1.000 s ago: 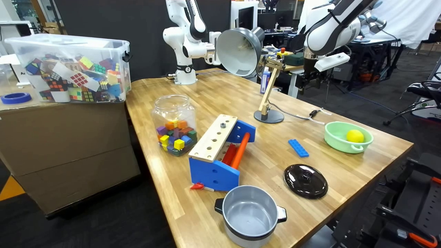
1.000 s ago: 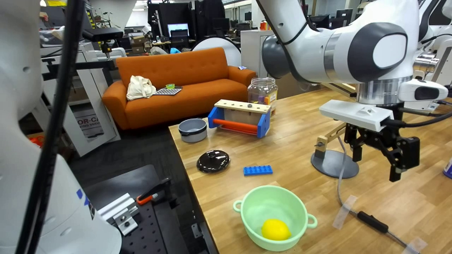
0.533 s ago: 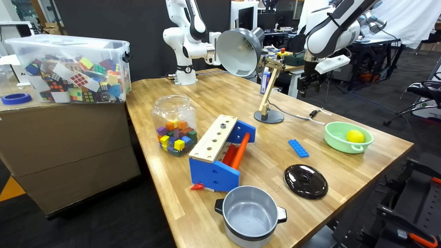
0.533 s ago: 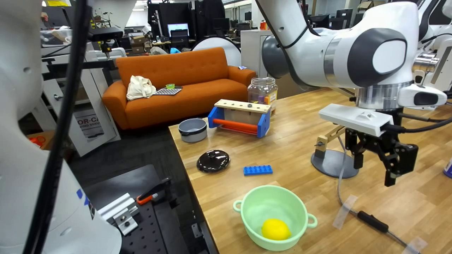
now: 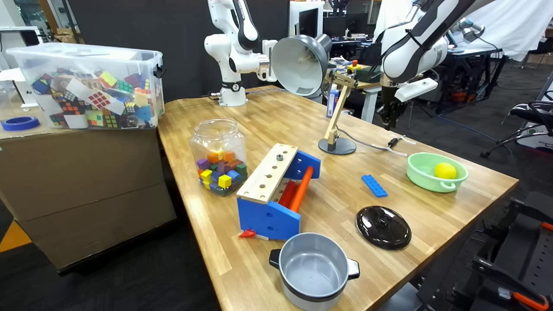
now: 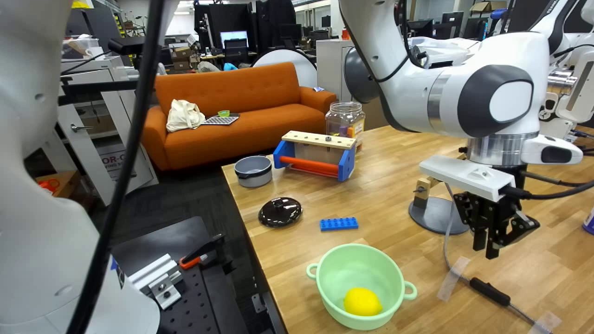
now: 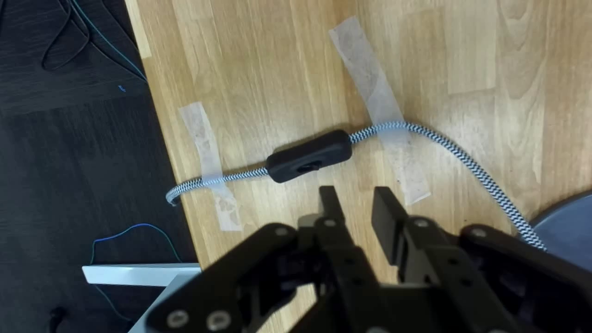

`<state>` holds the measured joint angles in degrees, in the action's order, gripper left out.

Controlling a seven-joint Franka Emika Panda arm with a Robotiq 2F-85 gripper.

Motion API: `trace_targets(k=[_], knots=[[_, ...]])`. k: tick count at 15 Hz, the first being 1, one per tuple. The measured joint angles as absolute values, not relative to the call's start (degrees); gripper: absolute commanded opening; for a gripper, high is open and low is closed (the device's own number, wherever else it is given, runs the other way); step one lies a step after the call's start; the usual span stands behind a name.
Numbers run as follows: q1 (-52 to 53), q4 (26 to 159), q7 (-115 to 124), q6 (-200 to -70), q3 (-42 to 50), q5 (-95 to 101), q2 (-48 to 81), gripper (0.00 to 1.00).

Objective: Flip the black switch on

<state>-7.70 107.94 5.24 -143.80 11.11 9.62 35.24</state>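
While the tool (image 7: 356,193) hovers, the black switch (image 7: 309,155) lies below, apart

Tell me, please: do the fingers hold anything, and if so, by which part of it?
Nothing is held: the fingers stand apart with no object between them, and the black switch lies on the table.
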Motion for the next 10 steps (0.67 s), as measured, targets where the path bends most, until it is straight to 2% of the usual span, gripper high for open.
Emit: trace_targets(k=[10], knots=[[-8.6, 102.3, 5.2, -143.3, 11.7, 9.6, 40.1, 0.0]])
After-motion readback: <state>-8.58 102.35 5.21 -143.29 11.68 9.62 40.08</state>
